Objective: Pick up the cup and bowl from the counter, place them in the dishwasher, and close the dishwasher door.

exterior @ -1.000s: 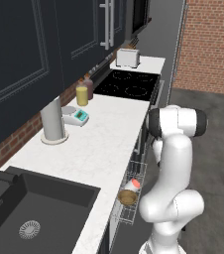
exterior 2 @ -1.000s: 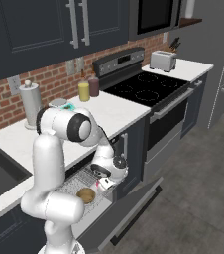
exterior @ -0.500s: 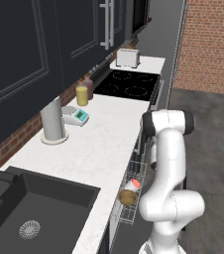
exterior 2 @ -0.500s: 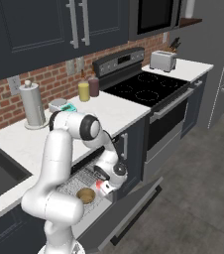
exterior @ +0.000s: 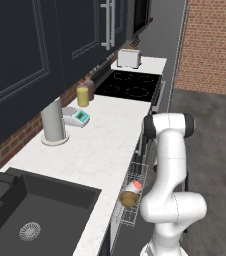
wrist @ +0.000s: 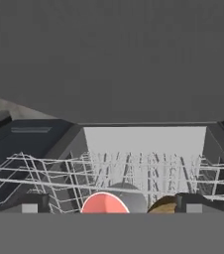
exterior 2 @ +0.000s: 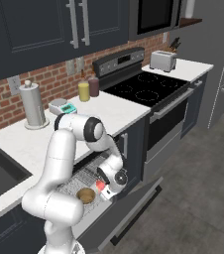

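- The two-finger gripper (wrist: 109,203) on the white arm hangs low over the pulled-out grey wire rack (wrist: 49,178) of the dishwasher (exterior 2: 91,173); its dark fingertips (wrist: 32,202) stand wide apart at the two sides of the hand view, with nothing between them.
- The small pale cup with a salmon-red inside (wrist: 104,203) lies tipped in the rack, its red opening turned toward the hand camera; in the left base view the cup (exterior: 133,186) sits just above the bowl.
- The small shallow tan-brown bowl (wrist: 163,204) rests in the rack just beside the cup, apparently touching it; from the right base view the bowl (exterior 2: 85,195) lies left of the cup (exterior 2: 100,186).
- The flat dark charcoal dishwasher door (exterior 2: 134,203) is dropped open, sloping toward the grey floor (exterior 2: 193,198).
- Above the rack runs the long white marbled stone counter (exterior: 102,145), with the black sink (exterior: 35,210) at its near end.
- Farther along the counter stand a tall grey cylinder (exterior: 53,122), a small teal-topped scale (exterior: 76,116), a yellow jar (exterior: 83,95) and a brown jar (exterior: 89,90) behind it.
- Beyond those lies the black cooktop (exterior: 130,85), and past it a silver toaster (exterior: 128,58).
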{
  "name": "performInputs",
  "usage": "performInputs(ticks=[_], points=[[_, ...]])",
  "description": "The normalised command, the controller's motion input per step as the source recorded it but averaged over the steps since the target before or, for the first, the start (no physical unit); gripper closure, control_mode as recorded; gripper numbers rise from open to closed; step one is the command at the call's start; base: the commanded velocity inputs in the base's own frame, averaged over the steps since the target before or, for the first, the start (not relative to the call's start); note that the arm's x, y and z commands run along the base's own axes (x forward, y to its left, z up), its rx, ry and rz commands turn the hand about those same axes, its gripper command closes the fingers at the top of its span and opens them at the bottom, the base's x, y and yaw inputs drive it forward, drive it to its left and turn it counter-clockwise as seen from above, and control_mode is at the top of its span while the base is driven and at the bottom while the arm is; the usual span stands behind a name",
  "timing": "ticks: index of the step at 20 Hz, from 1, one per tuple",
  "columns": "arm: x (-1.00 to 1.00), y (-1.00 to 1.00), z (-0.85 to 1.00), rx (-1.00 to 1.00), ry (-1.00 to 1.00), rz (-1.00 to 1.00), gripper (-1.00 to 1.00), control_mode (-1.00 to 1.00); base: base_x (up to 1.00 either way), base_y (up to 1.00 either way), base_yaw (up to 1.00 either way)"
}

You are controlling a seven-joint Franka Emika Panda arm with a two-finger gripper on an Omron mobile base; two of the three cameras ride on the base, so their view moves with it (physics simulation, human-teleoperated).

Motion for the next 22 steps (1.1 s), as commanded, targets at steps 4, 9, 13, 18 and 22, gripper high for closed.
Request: performInputs(ticks=[4, 9, 13, 18, 22], points=[[0.29, 0.0, -0.21, 0.01, -0.03, 0.06, -1.0, -1.0, 0.0, 0.0, 0.0], [0.37, 0.05, -0.31, 0.01, 0.0, 0.08, -1.0, -1.0, 0.0, 0.0, 0.0], [0.37, 0.05, -0.32, 0.02, 0.0, 0.07, -1.0, -1.0, 0.0, 0.0, 0.0], [0.41, 0.13, -0.5, 0.02, 0.0, 0.05, -1.0, -1.0, 0.0, 0.0, 0.0], [0.41, 0.28, -0.39, 0.02, 0.0, 0.01, -1.0, -1.0, 0.0, 0.0, 0.0]])
